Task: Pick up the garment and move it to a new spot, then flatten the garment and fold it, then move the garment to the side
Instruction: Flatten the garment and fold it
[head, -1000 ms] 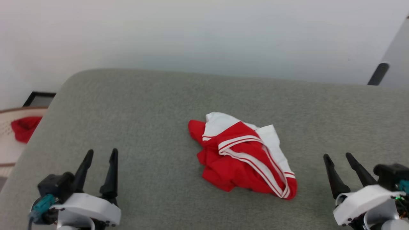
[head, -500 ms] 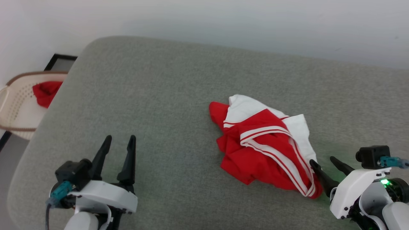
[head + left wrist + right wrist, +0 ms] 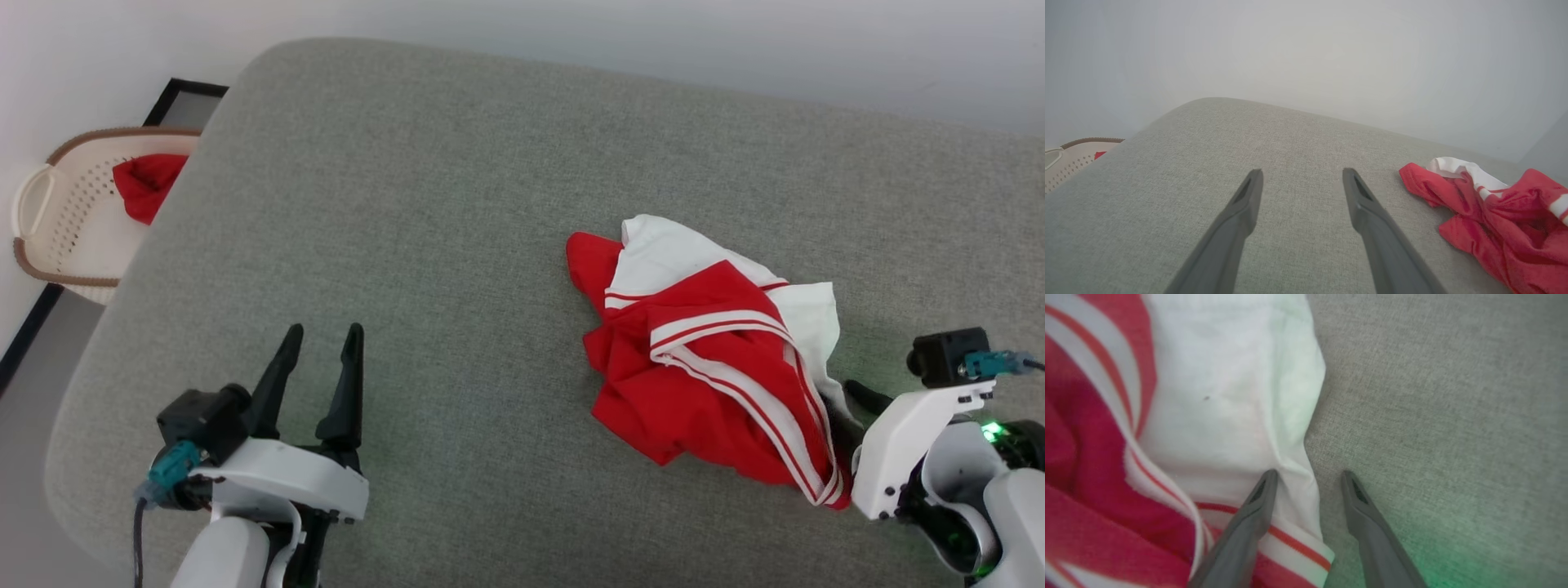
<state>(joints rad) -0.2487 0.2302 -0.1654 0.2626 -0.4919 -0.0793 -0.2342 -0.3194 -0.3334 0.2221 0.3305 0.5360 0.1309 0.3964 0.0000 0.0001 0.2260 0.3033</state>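
Item, far left: a cream perforated basket (image 3: 37,245) with a brown rim, standing on the floor beside the rounded corner of the grey cushion (image 3: 457,196); a plain red cloth (image 3: 147,184) lies inside it against the near wall. A black frame (image 3: 189,88) sits behind the basket, at the foot of the pale wall (image 3: 571,28). Item, lower left: the left gripper (image 3: 325,328), white body, two long dark fingers spread apart with nothing between them, over bare grey fabric and well apart from the garment. In the left wrist view the same gripper (image 3: 1302,171) shows its fingers parted above the cushion (image 3: 1188,163), the basket (image 3: 1073,157) at the left edge and the garment (image 3: 1494,216) off to the right. Item, right of centre: the garment (image 3: 694,384), a red jersey with white sleeves and red-and-white striped trim, lying crumpled in a heap on the cushion, one white sleeve uppermost at its far side, a striped band running down its right flank. Item, lower right: the right gripper (image 3: 845,396), low at the garment's right edge, a green light glowing on its wrist. In the right wrist view this gripper (image 3: 1309,473) has its jaws apart and astride the white sleeve's edge: one finger lies on the garment (image 3: 1229,396), the other over bare cushion (image 3: 1433,396). Nothing is clamped.
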